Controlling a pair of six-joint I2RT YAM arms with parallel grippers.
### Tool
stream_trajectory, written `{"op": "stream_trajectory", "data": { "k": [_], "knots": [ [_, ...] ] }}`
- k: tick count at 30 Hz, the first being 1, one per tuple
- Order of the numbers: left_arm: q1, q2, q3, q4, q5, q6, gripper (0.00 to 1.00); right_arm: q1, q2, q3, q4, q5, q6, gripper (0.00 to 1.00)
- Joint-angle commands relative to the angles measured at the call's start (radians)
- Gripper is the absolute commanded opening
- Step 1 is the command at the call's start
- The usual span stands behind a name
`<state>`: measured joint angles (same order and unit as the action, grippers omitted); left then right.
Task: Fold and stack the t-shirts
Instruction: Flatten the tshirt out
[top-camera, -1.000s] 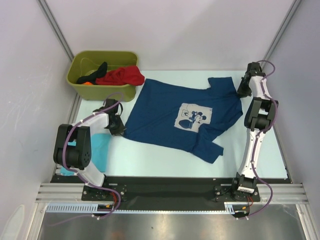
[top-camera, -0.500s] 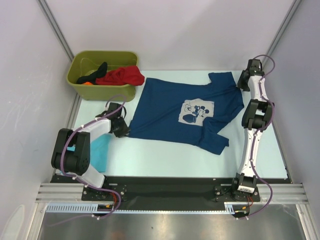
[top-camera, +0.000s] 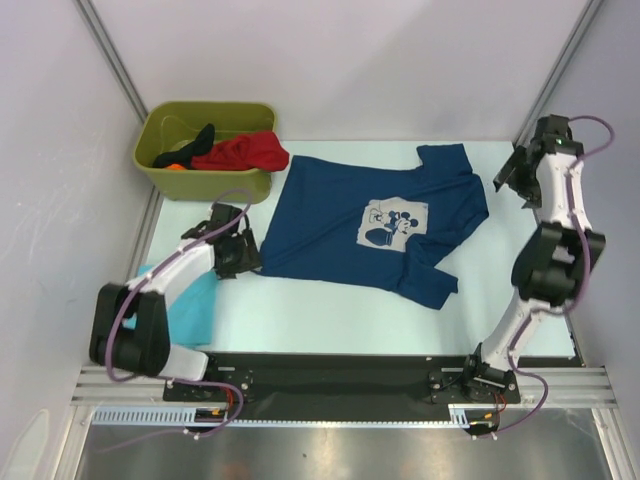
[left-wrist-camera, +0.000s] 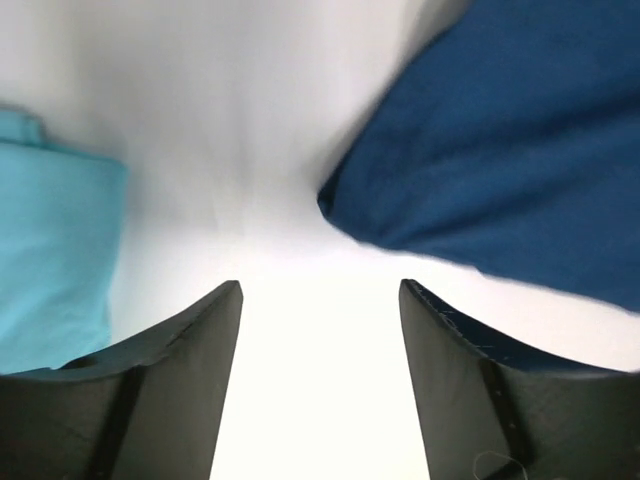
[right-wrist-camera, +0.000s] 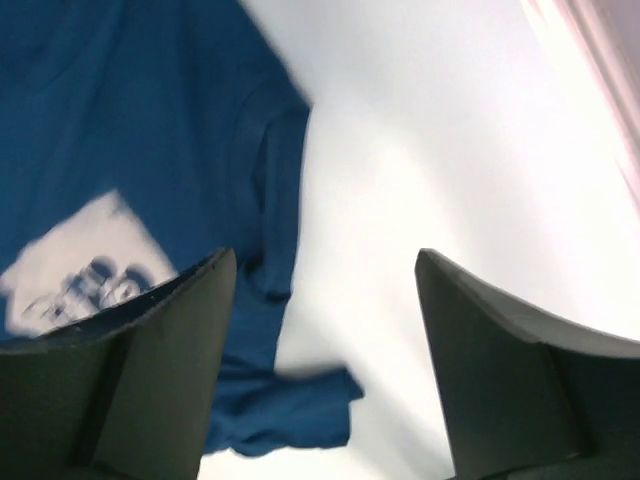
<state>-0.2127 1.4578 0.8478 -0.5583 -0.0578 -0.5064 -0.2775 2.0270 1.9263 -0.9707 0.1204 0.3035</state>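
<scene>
1. Navy blue cloth first: the navy t-shirt (top-camera: 370, 225) lies spread, print up, across the middle of the table (top-camera: 330, 320). Its hem points left and its collar right.
2. We find its outline uneven. The near-right sleeve is folded over on itself and the far-right sleeve lies flat. The far-left hem corner comes close to the bin (top-camera: 200, 182).
3. At the near-left hem corner sits the left gripper (top-camera: 240, 255), just beside the cloth. In its wrist view we see the jaws spread wide with only bare table between them.
4. Past the shirt's right edge hangs the right gripper (top-camera: 515, 178), clear of the cloth, its jaws wide and holding nothing.
5. A turquoise t-shirt (top-camera: 190, 305) lies at the near left, apart from the navy one and partly hidden by the left arm (top-camera: 150, 300).
6. In the olive bin at the far left we see a red t-shirt (top-camera: 245, 152) draped over the right rim and a black t-shirt (top-camera: 198, 140) beside it.
7. For moving room, we note a bare strip of table along the near side of the navy t-shirt. There is a narrower strip on its far side and a bare stretch to its right.
</scene>
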Motion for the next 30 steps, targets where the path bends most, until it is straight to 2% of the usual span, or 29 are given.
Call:
{"op": "stream_trajectory", "data": {
  "k": [1,2,4,7,8,10,11,14,18,23,27,30],
  "knots": [
    [-0.030,-0.138,0.002,-0.055,-0.025,0.072,0.71,0.006,-0.177,-0.239,-0.053,-0.172,0.069,0.77],
    [-0.049,-0.177,0.004,-0.063,-0.022,0.083,0.72,0.006,-0.261,-0.313,-0.036,-0.262,0.113,0.76],
    [-0.069,-0.206,0.005,-0.083,-0.020,0.091,0.73,0.004,-0.344,-0.526,0.019,-0.323,0.153,0.72],
    [-0.085,-0.228,0.004,-0.063,0.044,0.114,0.71,0.006,-0.468,-0.738,0.061,-0.404,0.213,0.67],
    [-0.094,-0.228,0.007,-0.052,0.076,0.118,0.66,0.008,-0.490,-0.786,0.064,-0.428,0.217,0.66],
    [-0.117,-0.224,0.011,-0.025,0.131,0.112,0.62,0.014,-0.545,-0.860,0.061,-0.481,0.232,0.56],
    [-0.148,-0.221,0.016,-0.008,0.145,0.102,0.62,0.023,-0.565,-0.942,0.064,-0.505,0.239,0.55],
    [-0.195,-0.180,0.034,0.055,0.171,0.056,0.62,0.109,-0.623,-1.048,0.067,-0.551,0.253,0.54],
    [-0.200,-0.079,0.126,0.048,0.199,0.016,0.61,0.161,-0.680,-1.127,0.064,-0.502,0.261,0.54],
    [-0.200,-0.063,0.174,0.017,0.170,0.019,0.61,0.155,-0.705,-1.144,0.053,-0.456,0.237,0.54],
    [-0.189,-0.056,0.166,-0.008,0.118,0.022,0.61,0.141,-0.653,-1.170,0.122,-0.481,0.243,0.53],
    [-0.153,-0.054,0.149,0.009,0.134,0.025,0.62,0.139,-0.587,-1.162,0.158,-0.496,0.253,0.52]
  ]
}}
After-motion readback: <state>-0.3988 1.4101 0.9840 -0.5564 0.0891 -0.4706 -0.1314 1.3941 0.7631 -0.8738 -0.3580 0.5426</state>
